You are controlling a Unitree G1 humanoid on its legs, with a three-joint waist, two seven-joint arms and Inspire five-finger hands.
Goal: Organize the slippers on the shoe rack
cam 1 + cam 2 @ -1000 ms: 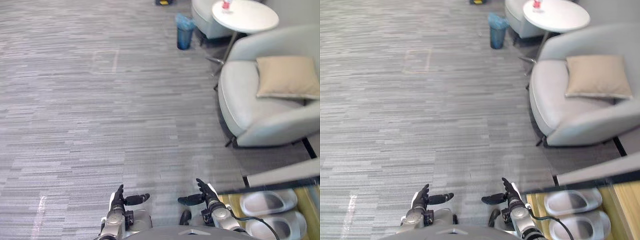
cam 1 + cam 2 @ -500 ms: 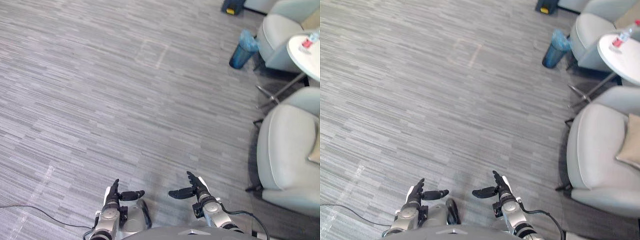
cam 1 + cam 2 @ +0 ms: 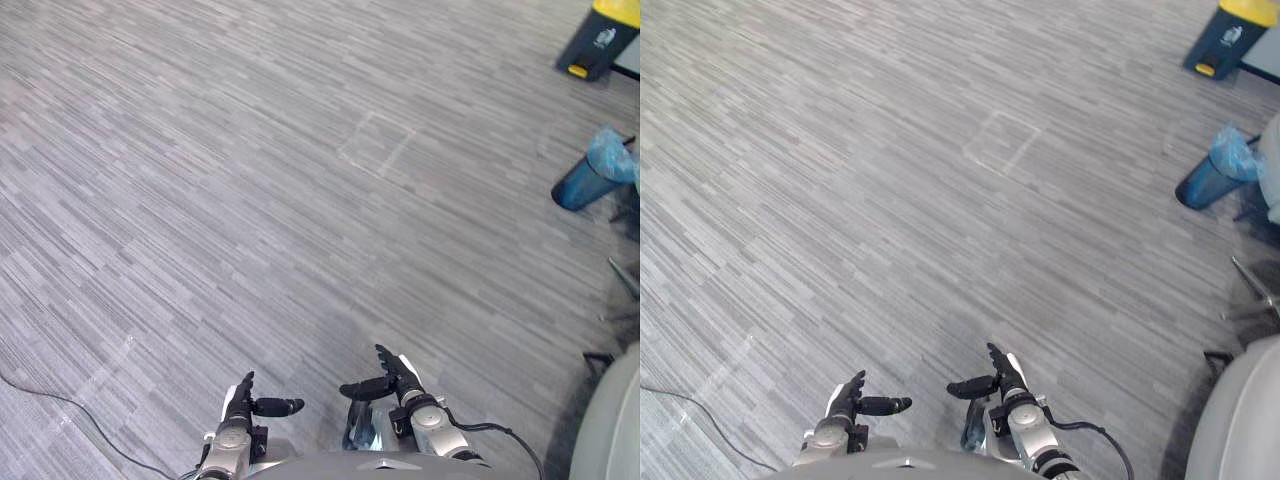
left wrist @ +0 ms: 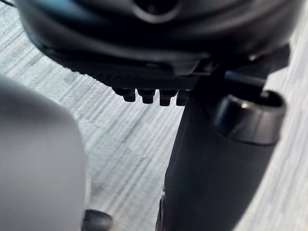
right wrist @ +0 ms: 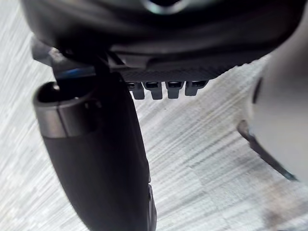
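**Both hands empty and open, low over grey carpet**

Left hand [image 3: 240,411]: low in the head views, left of centre. Fingers straight and close together, pointing forward. Thumb stretched sideways toward the other hand. Released, holding nothing, touching nothing. In its own wrist view, fingertips [image 4: 145,96] in a short row past the palm, with carpet beyond.

Right hand [image 3: 399,383]: low, just right of centre, near its partner but apart from it. Fingers [image 5: 157,89] straight, thumb held out sideways. Relaxed, empty, clear of the floor.

Carpet [image 3: 250,200]: grey with fine streaks, under everything listed.

Square outline [image 3: 376,157]: pale and thin, marked on the carpet well ahead of the hands.

Pale strip [image 3: 105,368]: short line on the carpet, to the left of the hands.

Blue bin [image 3: 592,172]: at the right edge, lined with a blue bag bunched at the rim. No legible print.

Dark bin [image 3: 602,38]: far right corner, yellow lid. Pale label on the side, writing too small to read.

Armchair [image 3: 612,425]: light grey curved edge at the lower right, dark legs just beside it.

Slippers, shoe rack: whereabouts cannot be told.
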